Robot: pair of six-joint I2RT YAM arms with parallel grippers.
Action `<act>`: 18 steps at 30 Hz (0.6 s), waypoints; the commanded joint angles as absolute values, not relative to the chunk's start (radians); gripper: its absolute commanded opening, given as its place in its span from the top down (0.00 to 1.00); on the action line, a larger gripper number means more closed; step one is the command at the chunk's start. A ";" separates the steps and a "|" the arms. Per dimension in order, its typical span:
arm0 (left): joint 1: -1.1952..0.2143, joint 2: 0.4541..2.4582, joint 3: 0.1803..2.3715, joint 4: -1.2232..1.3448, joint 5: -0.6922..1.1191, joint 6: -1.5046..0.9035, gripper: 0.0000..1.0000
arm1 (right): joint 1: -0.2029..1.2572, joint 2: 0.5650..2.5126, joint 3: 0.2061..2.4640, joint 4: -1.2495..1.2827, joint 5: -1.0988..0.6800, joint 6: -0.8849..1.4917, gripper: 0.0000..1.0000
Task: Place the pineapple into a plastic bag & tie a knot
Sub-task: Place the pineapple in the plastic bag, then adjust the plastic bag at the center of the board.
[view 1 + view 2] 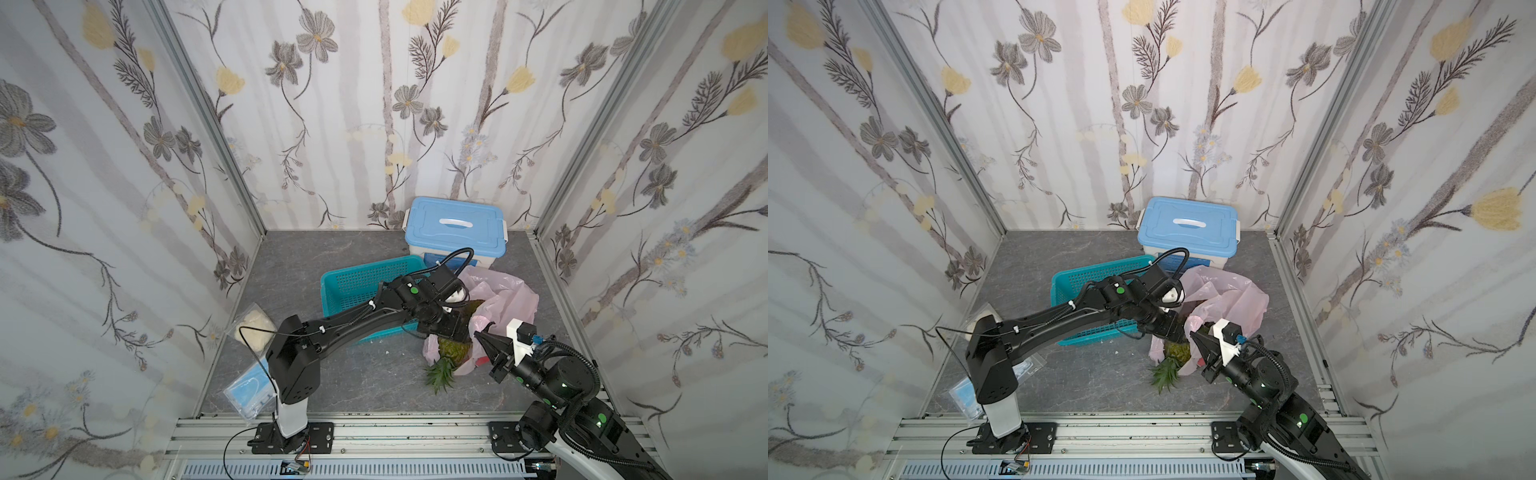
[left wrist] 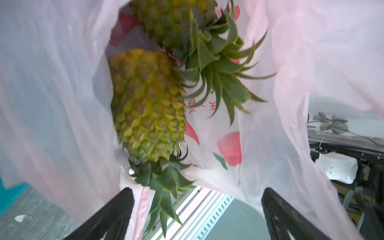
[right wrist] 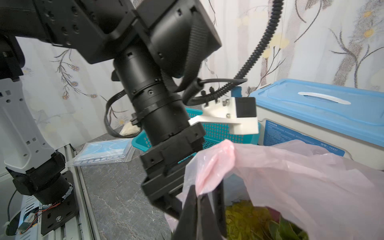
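Left wrist view: left fingers [image 2: 116,209] spread wide, holding nothing, at the plastic bag [image 2: 52,104] mouth; pineapple [image 2: 145,104] lies inside, crown past the rim; right fingers [image 3: 190,212] pinch the rim tight; bare desk [image 1: 353,374] alongside

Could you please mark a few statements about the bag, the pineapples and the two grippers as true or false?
1. Two pineapples lie in the plastic bag. True.
2. The right gripper is shut on the bag's edge. True.
3. The left gripper clamps a pineapple. False: its jaws stand wide open.
4. The bag is knotted. False: its mouth gapes open.
5. The blue-lidded box stands open. False: its lid is on.
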State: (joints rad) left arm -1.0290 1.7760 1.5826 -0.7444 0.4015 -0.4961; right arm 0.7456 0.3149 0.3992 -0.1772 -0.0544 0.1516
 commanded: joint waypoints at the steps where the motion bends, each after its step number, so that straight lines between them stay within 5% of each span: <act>1: -1.034 1.695 1.495 -0.716 0.353 -0.482 0.06 | 0.746 0.323 0.398 -0.144 -0.048 0.155 1.00; 13: -1.034 1.760 1.447 -0.812 0.089 -0.549 0.03 | 0.746 0.342 0.397 -0.137 -0.070 0.175 1.00; 18: -1.033 1.809 1.439 -0.707 0.158 -0.520 0.24 | 0.746 0.357 0.398 -0.116 -0.068 0.178 1.00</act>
State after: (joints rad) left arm -1.0332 1.7870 1.4361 -0.7635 0.1364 -0.5468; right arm 0.7448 0.3492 0.3965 -0.1764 -0.0574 0.1680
